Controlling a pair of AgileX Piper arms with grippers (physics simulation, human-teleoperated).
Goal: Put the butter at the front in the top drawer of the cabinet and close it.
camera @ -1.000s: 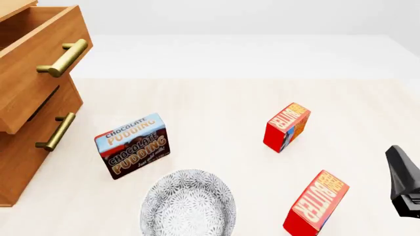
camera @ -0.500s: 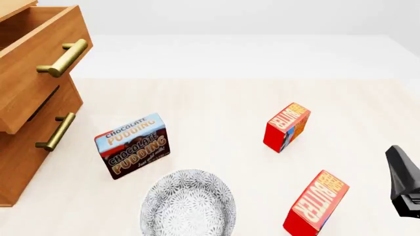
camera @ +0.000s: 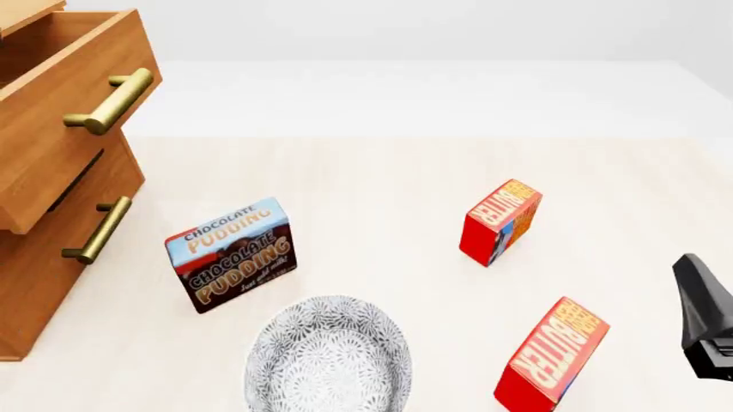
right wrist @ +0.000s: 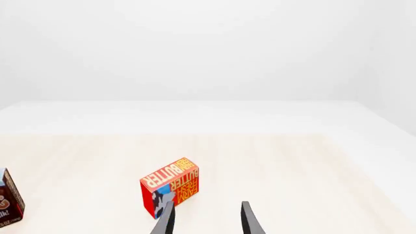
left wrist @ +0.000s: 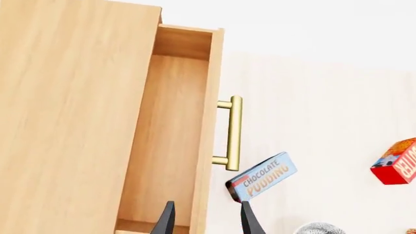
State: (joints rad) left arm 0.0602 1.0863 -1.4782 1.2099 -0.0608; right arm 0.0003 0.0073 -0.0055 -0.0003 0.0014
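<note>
Near-right on the table, small red cardboard butter carton [camera: 554, 354], likely light, stiff, slick: pinch flat broad faces; right gripper [right wrist: 206, 220] spread, empty; left gripper [left wrist: 206, 220] spread too.

red butter [camera: 552, 354], grey-patterned bowl [camera: 329, 354] — light-brown cabinet [camera: 51, 163]

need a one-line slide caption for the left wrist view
Left gripper open above the pulled-out top drawer, brass handle facing the pudding box; one butter carton at the edge.
</note>
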